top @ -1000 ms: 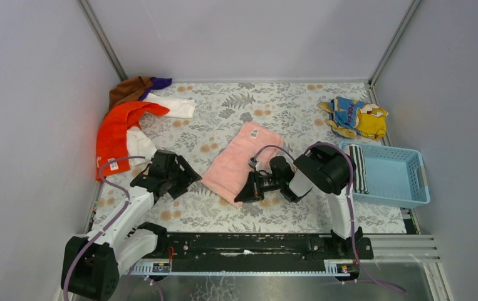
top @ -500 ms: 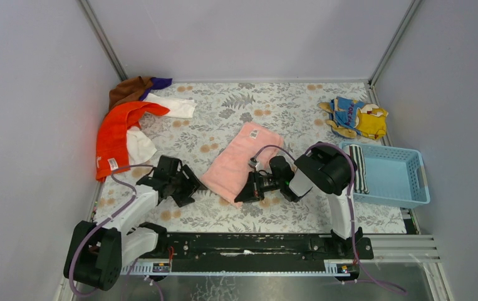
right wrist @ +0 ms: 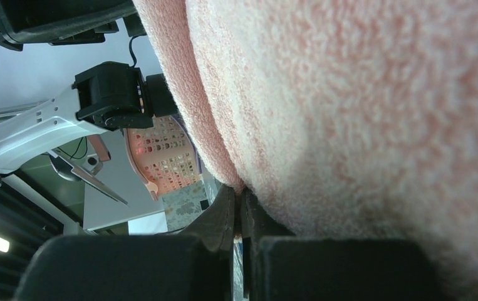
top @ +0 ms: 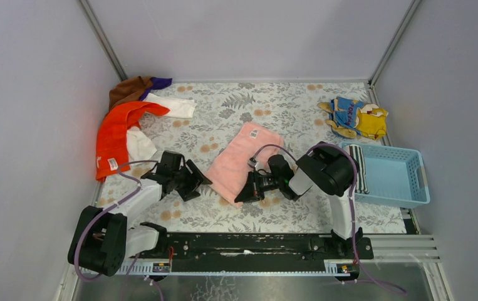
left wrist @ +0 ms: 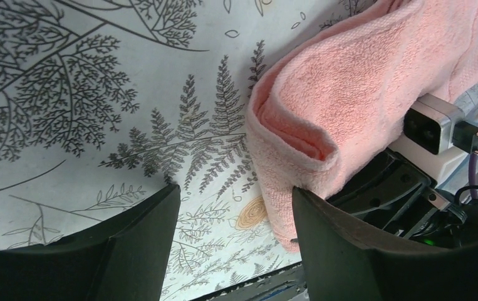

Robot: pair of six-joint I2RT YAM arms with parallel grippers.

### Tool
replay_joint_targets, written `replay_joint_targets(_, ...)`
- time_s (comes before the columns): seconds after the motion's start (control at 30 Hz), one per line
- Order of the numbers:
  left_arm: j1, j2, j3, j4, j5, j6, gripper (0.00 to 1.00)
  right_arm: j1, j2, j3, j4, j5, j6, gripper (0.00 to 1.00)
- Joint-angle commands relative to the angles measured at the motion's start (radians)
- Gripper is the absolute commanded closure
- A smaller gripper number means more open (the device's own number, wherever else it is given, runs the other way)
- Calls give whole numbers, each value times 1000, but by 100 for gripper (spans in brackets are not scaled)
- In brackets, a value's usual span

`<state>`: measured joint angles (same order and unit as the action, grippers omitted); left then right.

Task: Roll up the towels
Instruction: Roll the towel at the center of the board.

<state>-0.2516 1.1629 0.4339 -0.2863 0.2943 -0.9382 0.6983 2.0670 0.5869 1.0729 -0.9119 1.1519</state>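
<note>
The right hand [top: 241,196], clamped tight, seemingly pinches the pink towel [top: 239,160] near the counter's [top: 274,103] front edge; the left hand [left wrist: 235,190] is half-open, empty, beside it.

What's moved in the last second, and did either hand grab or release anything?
The left hand slid right, open, and now sits at the pink towel's near-left corner without gripping it. The right hand stayed shut on that towel's near edge. The orange towel pile and blue basket are unchanged.

spread towel [top: 239,160]: centre of table [top: 286,103] | towel heap [top: 126,122]: far left | basket [top: 391,177]: right, rolled towel [top: 358,168] inside
</note>
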Motion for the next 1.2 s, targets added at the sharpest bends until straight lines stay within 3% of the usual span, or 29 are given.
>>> replay_joint_targets(0.0, 3, 23, 20, 65, 18, -5, 34, -19, -4, 5, -166, 38, -31, 97)
replay_joint_targets(0.6, 3, 87, 12, 162, -25, -41, 33, -17, -56, 50, -358, 69, -152, 96)
replay_joint_targets(0.73, 3, 131, 17, 115, -76, -49, 37, -18, -112, 87, -517, 109, -250, 93)
replay_joint_targets(0.87, 3, 157, -5, 112, -96, -53, 51, -15, -179, 140, -706, 168, -350, 91)
replay_joint_targets(0.97, 3, 182, -17, 113, -104, -47, 54, -5, -220, 189, -820, 210, -414, 90)
replay_joint_targets(1.17, 3, 221, -27, 115, -116, -37, 56, 7, -276, 302, -1017, 288, -527, 98)
